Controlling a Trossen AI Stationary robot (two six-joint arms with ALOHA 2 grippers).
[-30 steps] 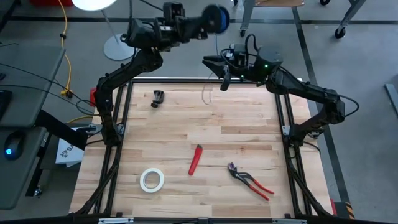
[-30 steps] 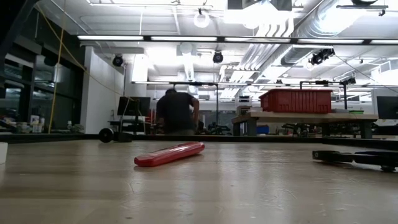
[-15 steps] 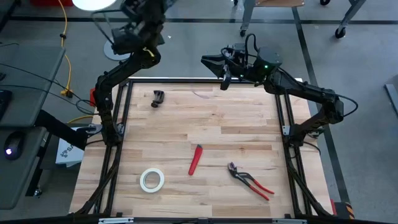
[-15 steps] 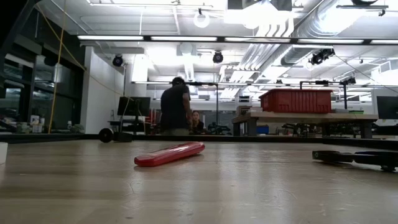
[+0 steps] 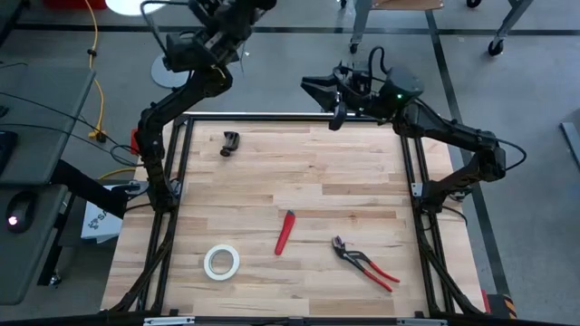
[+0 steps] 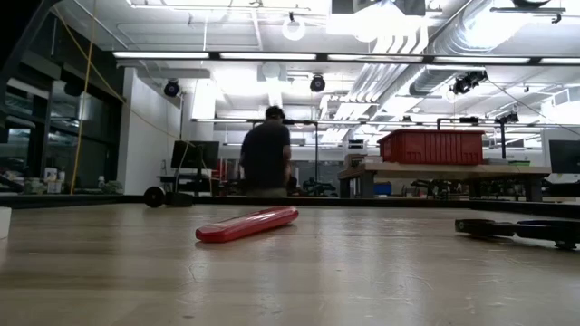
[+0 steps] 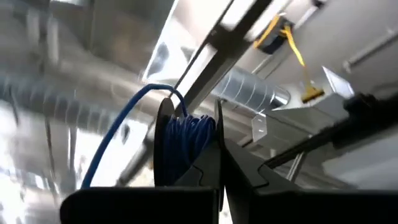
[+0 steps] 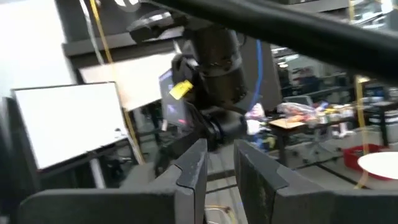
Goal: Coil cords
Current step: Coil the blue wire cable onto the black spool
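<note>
While the left arm is lifted high beyond the far left corner of the wooden desk, its left gripper carries the small black round spool, wound with thin blue-violet wire. Only one rim of the spool sits between the two dark fingers, which are closed tightly on it. One free strand of the wire leaves the top of the spool, makes an arc and hangs down beside the gripper. In the high view this gripper is cut by the edge of the picture, so the spool cannot be seen there.

The right gripper hovers above the far edge of the desk, near its middle, and points toward the left arm. Its fingers stand a little apart, with a narrow gap between them; whether the thin wire passes through this gap I cannot tell.

On the desk lie a small black clamp, a red flat tool, red-handled pliers and a white tape roll. A person stands in the room behind.
</note>
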